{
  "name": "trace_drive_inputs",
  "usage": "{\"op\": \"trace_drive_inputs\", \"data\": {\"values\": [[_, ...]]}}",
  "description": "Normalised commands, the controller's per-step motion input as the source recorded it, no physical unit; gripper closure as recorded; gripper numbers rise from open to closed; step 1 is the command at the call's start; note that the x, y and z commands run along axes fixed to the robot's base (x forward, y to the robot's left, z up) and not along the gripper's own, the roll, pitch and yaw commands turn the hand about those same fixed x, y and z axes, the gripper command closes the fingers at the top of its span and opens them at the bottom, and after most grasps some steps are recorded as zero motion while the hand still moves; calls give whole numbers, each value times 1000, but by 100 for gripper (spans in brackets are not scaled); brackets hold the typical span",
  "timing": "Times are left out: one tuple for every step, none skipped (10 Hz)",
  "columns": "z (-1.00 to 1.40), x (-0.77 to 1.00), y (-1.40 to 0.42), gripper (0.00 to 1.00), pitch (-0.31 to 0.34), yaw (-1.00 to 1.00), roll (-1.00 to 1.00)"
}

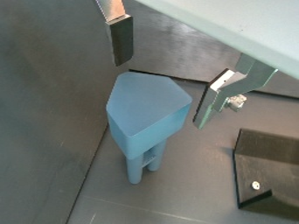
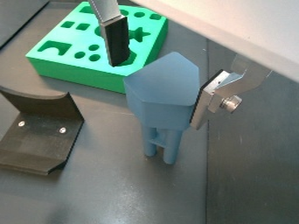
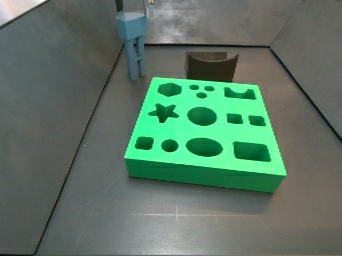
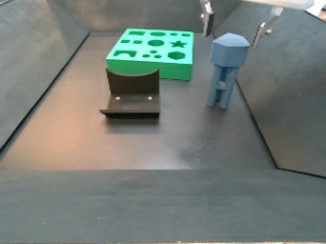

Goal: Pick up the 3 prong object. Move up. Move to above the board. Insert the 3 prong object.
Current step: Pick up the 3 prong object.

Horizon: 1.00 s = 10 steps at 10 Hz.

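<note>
The steel-blue 3 prong object (image 4: pixel 227 67) stands upright on the dark floor, to one side of the board, head up and legs down; it shows in both wrist views (image 1: pixel 146 107) (image 2: pixel 163 92) and far back in a side view (image 3: pixel 131 40). My gripper (image 4: pixel 235 26) hangs just above its head, open and empty; it also shows in both wrist views (image 1: pixel 172 68) (image 2: pixel 163 68). One finger stands on each side of the head, apart from it. The bright green board (image 3: pixel 205 130) with shaped holes lies flat nearby (image 4: pixel 152 52) (image 2: pixel 82 48).
The dark fixture (image 4: pixel 132 95) stands on the floor next to the board's short edge (image 3: pixel 211 64) (image 2: pixel 41 131) (image 1: pixel 271 162). Grey walls enclose the floor, and one wall rises close beside the 3 prong object.
</note>
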Motion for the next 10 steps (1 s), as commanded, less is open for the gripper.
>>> {"op": "trace_drive_inputs", "data": {"values": [[-406, -37, -89, 0, -131, -189, 7], [-426, -51, -151, 0, -140, -311, 27], [-411, 0, -91, 0, -84, -383, 80], [-371, 91, -9, 0, -84, -351, 60], [-3, 54, 23, 0, 0, -169, 0], [0, 0, 0, 0, 0, 0, 0], [0, 0, 0, 100, 0, 0, 0], [0, 0, 0, 100, 0, 0, 0], [0, 0, 0, 100, 0, 0, 0], [0, 0, 0, 100, 0, 0, 0]]}}
